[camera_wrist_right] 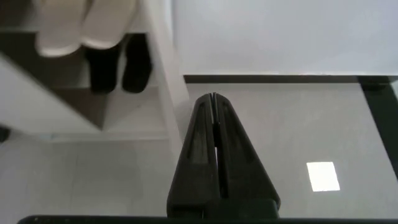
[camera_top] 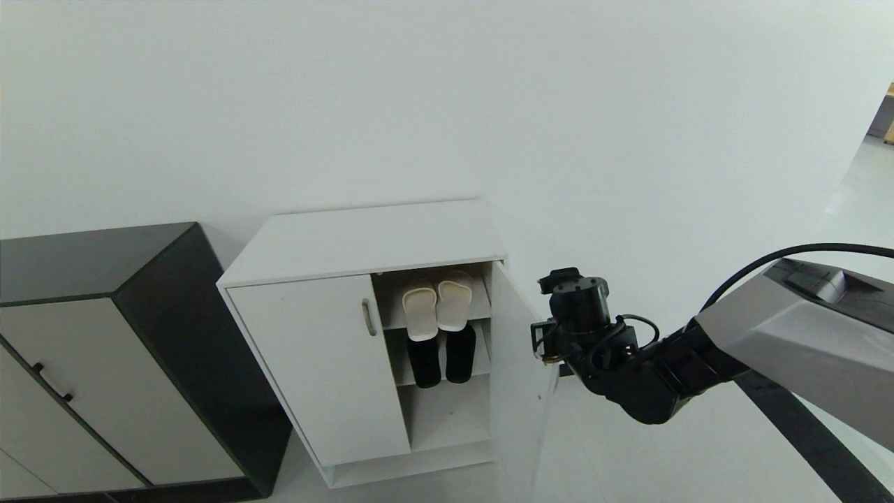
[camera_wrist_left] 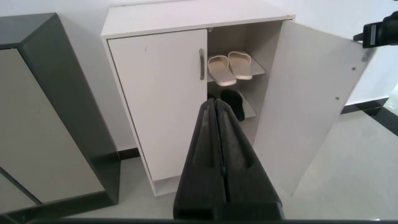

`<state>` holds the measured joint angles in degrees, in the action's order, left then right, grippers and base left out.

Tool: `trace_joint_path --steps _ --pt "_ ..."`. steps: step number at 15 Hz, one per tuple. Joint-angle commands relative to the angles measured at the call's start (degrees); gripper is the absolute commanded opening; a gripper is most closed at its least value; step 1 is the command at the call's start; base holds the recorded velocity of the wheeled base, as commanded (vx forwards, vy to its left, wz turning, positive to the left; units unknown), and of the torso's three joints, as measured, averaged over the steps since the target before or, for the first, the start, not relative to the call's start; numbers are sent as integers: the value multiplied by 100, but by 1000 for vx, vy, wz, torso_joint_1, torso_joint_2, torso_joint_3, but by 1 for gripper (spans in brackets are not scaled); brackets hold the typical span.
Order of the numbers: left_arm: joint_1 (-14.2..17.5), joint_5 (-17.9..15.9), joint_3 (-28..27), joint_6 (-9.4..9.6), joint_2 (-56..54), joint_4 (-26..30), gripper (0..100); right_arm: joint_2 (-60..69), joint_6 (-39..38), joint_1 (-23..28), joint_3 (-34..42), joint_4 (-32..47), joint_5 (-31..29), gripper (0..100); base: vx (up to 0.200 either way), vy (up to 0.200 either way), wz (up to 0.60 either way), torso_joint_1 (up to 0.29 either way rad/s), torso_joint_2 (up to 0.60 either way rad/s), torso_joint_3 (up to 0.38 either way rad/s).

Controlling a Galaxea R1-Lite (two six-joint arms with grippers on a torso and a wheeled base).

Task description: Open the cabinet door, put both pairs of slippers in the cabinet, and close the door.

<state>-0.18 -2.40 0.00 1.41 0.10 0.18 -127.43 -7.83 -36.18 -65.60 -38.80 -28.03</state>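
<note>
The white cabinet [camera_top: 363, 241] stands against the wall with its left door [camera_top: 314, 363] closed and its right door [camera_top: 517, 363] swung open. A white pair of slippers [camera_top: 436, 307] lies on the top shelf. A black pair of slippers [camera_top: 441, 356] lies on the shelf below. My right gripper [camera_top: 546, 347] is at the outer side of the open door near its free edge, shut and empty [camera_wrist_right: 213, 99]. In the left wrist view my left gripper [camera_wrist_left: 214, 102] is shut and empty, well back from the cabinet front, facing the white slippers [camera_wrist_left: 235, 65] and the open door [camera_wrist_left: 311, 106].
A dark cabinet with pale doors [camera_top: 140, 293] stands close to the left of the white one. The wall is right behind both. A black stripe [camera_top: 803, 433] runs across the pale floor on the right. The bottom compartment [camera_top: 447, 419] holds nothing.
</note>
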Motion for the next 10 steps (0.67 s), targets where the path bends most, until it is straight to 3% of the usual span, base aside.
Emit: trace_joint_path --steps 1,4,7,10 --pt "1 -6 0 -1 -1 -1 0 324 9 -574 320 -207 -230 0 0 0 0 0 0 0" --pt "1 3 0 -1 -1 -1 0 438 97 -653 487 -462 -353 0 0 0 0 0 0 0" --pt "1 -6 0 -1 -1 -1 0 737 220 -662 1040 -681 526 0 0 0 0 0 0 0" --pt "1 3 0 -1 -1 -1 0 763 378 -662 1207 -848 605 0 0 0 0 0 0 0"
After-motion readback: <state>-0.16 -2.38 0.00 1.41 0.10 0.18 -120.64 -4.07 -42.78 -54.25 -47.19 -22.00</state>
